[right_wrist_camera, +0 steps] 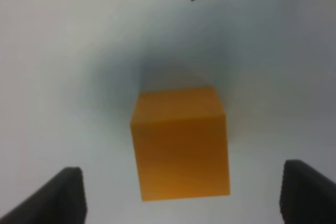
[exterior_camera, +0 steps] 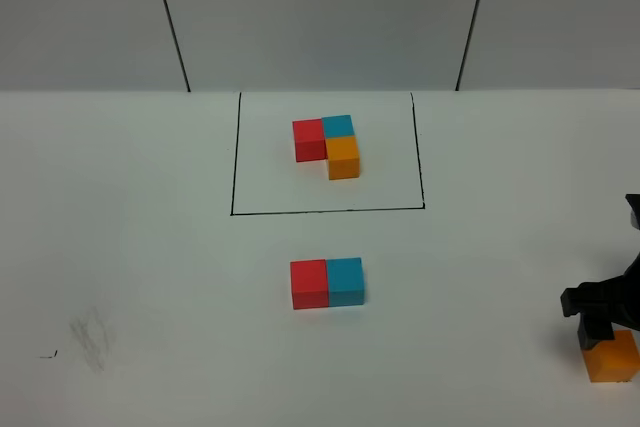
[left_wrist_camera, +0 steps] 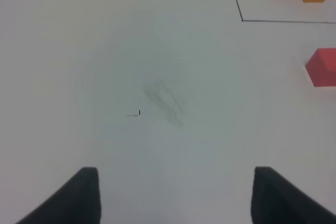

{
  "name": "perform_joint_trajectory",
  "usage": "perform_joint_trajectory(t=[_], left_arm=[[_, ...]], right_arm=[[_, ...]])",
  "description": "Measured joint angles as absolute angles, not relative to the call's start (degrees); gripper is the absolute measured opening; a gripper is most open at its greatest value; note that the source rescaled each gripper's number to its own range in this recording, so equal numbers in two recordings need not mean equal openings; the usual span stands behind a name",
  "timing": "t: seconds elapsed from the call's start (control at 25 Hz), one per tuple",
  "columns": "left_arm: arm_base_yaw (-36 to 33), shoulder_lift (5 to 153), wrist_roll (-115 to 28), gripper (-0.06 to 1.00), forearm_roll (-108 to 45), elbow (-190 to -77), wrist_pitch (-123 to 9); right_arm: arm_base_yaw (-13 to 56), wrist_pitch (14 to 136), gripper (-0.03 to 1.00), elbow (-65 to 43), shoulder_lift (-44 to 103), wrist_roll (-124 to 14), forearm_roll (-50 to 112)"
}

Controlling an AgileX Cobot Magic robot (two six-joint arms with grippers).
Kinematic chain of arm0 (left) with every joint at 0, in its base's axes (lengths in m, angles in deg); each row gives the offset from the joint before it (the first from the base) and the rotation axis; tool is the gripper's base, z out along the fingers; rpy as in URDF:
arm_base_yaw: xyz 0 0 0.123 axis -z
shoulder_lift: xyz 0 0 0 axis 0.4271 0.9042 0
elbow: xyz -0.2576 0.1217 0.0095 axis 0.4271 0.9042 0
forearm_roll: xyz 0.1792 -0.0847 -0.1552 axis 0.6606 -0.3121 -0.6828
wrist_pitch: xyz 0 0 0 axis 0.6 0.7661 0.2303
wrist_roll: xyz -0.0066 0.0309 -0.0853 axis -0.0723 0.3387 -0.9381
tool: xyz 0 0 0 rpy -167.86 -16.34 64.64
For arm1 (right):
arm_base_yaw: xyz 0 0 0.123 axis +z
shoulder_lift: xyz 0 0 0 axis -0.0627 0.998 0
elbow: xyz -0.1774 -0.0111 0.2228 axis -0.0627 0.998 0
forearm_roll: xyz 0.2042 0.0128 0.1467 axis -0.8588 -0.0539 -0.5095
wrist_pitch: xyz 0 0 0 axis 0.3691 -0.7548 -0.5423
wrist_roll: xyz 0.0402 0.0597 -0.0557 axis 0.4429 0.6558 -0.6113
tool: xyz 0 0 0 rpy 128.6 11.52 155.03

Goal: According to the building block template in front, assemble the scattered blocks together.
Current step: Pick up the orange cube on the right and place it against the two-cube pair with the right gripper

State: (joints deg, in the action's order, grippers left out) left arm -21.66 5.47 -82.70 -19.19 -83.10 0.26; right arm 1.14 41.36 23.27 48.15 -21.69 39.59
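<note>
I'm looking at the right gripper (right_wrist_camera: 184, 171) and it's hanging over the loose orange cube (right_wrist_camera: 181, 142), fingers (right_wrist_camera: 68, 198) spread either side with a clear gap to each cube face. It's open and holding nothing. The cube is sitting on the table (exterior_camera: 150, 247) right between the fingers, slightly turned against them as far as I can tell. A cube has no long axis, so I'm judging that only a straight drop and a close are needed.

In the high view this cube is lying at the near right corner, well apart from the red cube (exterior_camera: 309, 283) and blue cube (exterior_camera: 345, 280). Those two are touching side by side in the middle, below the black frame.

The template (exterior_camera: 340, 147) is showing orange on the near side of blue, so I'm reading the target spot as just in front of the loose blue cube, away to the left of the gripper.

The left gripper (left_wrist_camera: 176, 171) is standing wide and empty over bare table on the far left. The right arm is clearly nearer, so I'm expecting this pick to go to the right arm.
</note>
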Motion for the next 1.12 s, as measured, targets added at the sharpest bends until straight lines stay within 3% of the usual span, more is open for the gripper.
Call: perform_joint_trajectory(t=[1.12], left_arm=[[-21.7, 5.5, -82.7, 0.96, -19.2, -83.1, 0.3]], right_arm=[[1.1, 46.3, 0.57, 25.5, 48.3, -23.5, 39.4]])
